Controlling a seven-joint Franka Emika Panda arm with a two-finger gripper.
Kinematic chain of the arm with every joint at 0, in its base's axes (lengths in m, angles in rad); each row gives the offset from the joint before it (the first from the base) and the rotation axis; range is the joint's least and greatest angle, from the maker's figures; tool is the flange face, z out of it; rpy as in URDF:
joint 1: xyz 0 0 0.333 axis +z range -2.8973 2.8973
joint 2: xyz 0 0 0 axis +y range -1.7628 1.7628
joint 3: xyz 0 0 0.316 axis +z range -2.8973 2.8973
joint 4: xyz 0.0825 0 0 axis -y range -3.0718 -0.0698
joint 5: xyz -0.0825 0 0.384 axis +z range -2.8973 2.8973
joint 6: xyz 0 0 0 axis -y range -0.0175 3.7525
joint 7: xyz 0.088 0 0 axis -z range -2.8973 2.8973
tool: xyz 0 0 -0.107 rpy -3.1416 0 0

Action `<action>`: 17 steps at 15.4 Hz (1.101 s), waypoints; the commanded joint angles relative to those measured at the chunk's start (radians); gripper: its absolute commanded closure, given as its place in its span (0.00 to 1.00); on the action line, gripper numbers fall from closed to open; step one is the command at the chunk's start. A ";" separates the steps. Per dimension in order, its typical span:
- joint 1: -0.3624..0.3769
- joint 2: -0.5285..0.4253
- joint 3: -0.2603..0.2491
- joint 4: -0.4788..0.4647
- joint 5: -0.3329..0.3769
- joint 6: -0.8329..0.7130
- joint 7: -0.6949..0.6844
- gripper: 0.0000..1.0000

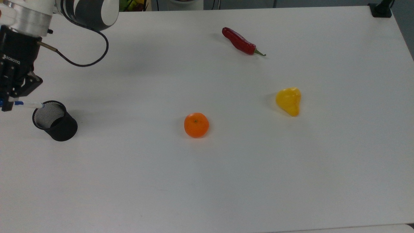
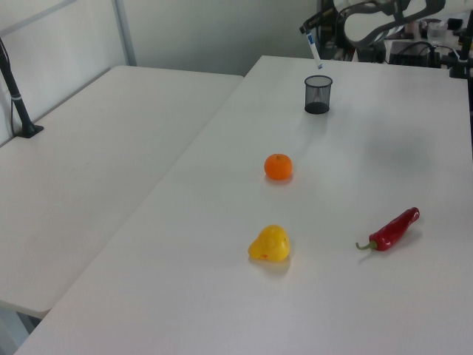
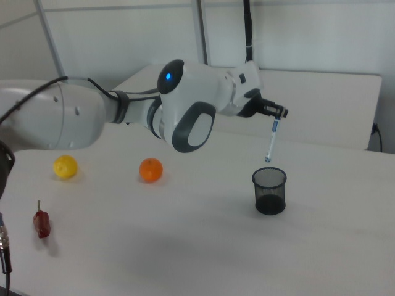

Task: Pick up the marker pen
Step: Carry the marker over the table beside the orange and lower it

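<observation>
The marker pen, white-barrelled with blue ends, hangs nearly upright in the air, its lower tip just above the rim of a black mesh cup. My gripper is shut on the pen's upper end. In the top view the gripper sits at the far left edge, with the marker pen reaching toward the cup. In the left view the marker pen hangs below the gripper, clear of the cup.
An orange lies mid-table, a yellow pear-shaped fruit to the top view's right of it, and a red chili pepper farther back. A black cable loops from the wrist. The white table stretches wide around them.
</observation>
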 commanded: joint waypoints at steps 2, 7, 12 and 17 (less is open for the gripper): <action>0.018 -0.166 0.005 -0.126 0.013 -0.024 0.031 1.00; 0.057 -0.295 0.037 -0.178 0.013 -0.256 0.034 1.00; 0.132 -0.378 0.037 -0.178 0.013 -0.575 0.032 1.00; 0.186 -0.409 0.075 -0.178 0.016 -0.867 0.008 1.00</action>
